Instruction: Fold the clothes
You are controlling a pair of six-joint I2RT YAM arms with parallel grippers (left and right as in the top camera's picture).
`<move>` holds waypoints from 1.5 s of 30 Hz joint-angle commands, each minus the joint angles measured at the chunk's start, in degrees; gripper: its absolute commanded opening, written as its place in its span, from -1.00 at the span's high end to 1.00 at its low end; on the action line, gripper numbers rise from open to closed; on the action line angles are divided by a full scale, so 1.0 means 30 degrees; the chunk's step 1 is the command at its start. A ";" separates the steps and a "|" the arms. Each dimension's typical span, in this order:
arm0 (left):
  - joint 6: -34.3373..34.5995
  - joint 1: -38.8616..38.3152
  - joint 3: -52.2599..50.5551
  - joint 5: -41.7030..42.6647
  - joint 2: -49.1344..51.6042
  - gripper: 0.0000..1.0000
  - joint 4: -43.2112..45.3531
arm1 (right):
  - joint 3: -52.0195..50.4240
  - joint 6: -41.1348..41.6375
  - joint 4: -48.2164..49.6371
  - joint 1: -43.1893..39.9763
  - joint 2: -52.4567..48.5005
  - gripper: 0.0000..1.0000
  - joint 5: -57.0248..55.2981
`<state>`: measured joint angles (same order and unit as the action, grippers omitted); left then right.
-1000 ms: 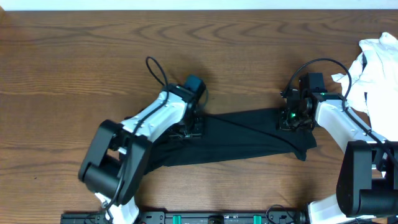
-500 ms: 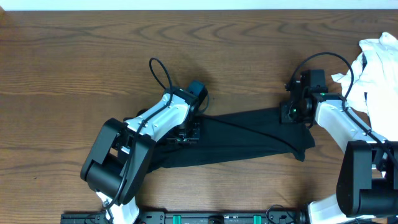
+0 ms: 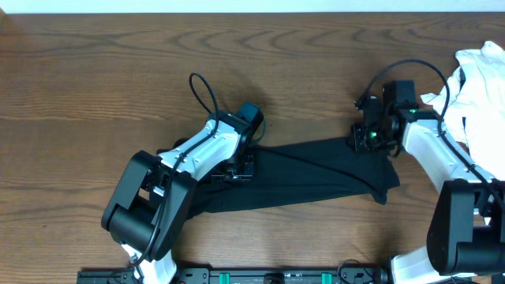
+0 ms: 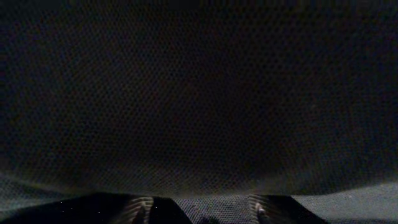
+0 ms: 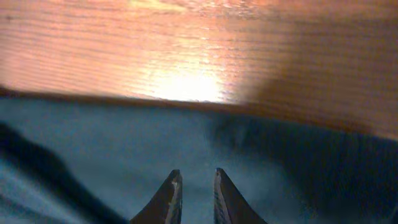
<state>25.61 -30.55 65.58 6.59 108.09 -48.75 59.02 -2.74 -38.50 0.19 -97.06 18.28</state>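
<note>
1. Right gripper (image 5: 196, 178): we note the two fingertips (image 5: 173, 186) narrowly apart, with a slim gap and nothing seen between them. They point at dark cloth just below its upper edge, with bare wood beyond.

2. Left gripper (image 4: 199, 213): we note its fingers (image 4: 140, 211) standing apart at the bottom of the wrist view, with woven black cloth showing in the gap and filling the whole view. We cannot tell whether any fold is pinched.

3. Black T-shirt (image 3: 316, 177): we record it as a long, narrow, crumpled band lying flat on the table (image 3: 118, 63). It runs from under the left arm's wrist at centre to the right gripper at its upper right end. We see no logo.

4. White garment (image 3: 481, 79): bunched at the table's right edge, beside the right arm and apart from the T-shirt.
</note>
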 commanded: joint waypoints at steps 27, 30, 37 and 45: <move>0.0138 0.0080 -0.0699 -0.0998 0.0510 -0.75 0.0386 | 0.1960 -0.1559 -0.4131 -0.5144 0.0102 0.56 0.1851; 0.0146 0.0080 -0.0699 -0.0998 0.0510 -0.75 0.0393 | 0.1428 -0.1552 -0.3235 -0.5151 0.0102 0.56 0.2572; 0.0138 0.0080 -0.0699 -0.0998 0.0510 -0.75 0.0372 | 0.0525 -0.1537 -0.2368 -0.5151 0.0102 0.66 0.2565; 0.0131 0.0080 -0.0699 -0.0998 0.0510 -0.75 0.0364 | -0.0481 -0.1523 -0.1399 -0.5151 0.0102 0.47 0.2098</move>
<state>25.69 -30.09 65.47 4.05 108.09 -48.40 58.96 -6.68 -43.44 -14.94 -97.06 24.64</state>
